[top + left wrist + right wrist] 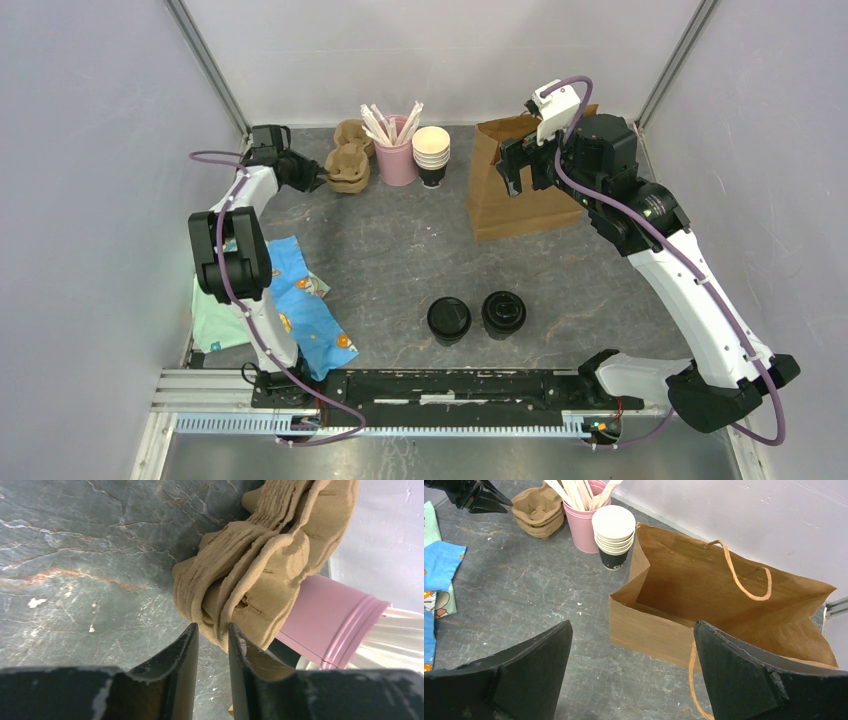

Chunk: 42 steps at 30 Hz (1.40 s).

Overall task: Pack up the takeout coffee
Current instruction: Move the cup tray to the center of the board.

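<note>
Takeout coffee (449, 320) upright on table (400, 250), front centre, just left of black lid stack (503, 314), well apart from brown bag (520, 195). Right gripper (632, 627) spread wide above the bag's open mouth. Left gripper (213, 632) fingers almost together at edge of cup carriers (260, 565); pinching or not, cannot tell.

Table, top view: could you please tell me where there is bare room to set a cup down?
The widest bare patch is mid-table, bordered by the cloth, bag, cup stack and black-lidded pair. The back left is crowded: trays, pink cup, left gripper.
</note>
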{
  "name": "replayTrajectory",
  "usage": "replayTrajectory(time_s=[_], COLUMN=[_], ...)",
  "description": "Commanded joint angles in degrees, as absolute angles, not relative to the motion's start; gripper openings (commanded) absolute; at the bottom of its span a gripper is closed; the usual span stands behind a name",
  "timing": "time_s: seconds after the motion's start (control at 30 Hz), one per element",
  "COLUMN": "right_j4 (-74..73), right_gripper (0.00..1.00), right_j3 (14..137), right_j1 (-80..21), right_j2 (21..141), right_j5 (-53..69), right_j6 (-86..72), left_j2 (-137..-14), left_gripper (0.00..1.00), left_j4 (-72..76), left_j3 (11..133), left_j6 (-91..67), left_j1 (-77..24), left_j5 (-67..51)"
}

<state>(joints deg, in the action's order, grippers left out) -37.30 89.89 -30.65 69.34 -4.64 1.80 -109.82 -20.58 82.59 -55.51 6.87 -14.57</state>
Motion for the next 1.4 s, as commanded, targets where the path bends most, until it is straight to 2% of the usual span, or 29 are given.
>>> replayTrajectory(time_s=[0.0,0.07,0.2,0.5,1.37], right_j4=[-35.2,-35.19,-35.17,-35.14,-35.06], right_gripper=[0.98,0.98,0.98,0.98,0.98], right_j3=[91.23,91.23,91.23,91.06,91.22], right_j1=[-30.69,-30.75,-30.73,-30.68,-30.75], right_j2=[68.89,68.91,68.92,68.84,69.33], right_j5=[-4.1,-4.13,-4.03,-3.89,-3.58], right_j6=[1.94,1.94,1.93,1.93,1.85], left_j2=[-106.57,-106.34,-105.77,-106.73,-111.08], left_gripper=[0.38,0.39,0.3,0.28,0.3], left_j4=[-22.2,-21.91,-19.05,-17.45,-18.08], left_j3=[84.86,84.77,84.23,84.85,86.55], left_j6=[-53.44,-53.52,-54.37,-55.32,-53.79], left_j1=[6.86,6.86,6.89,6.91,6.63], left_j5=[-11.44,-11.55,-13.31,-14.49,-13.18])
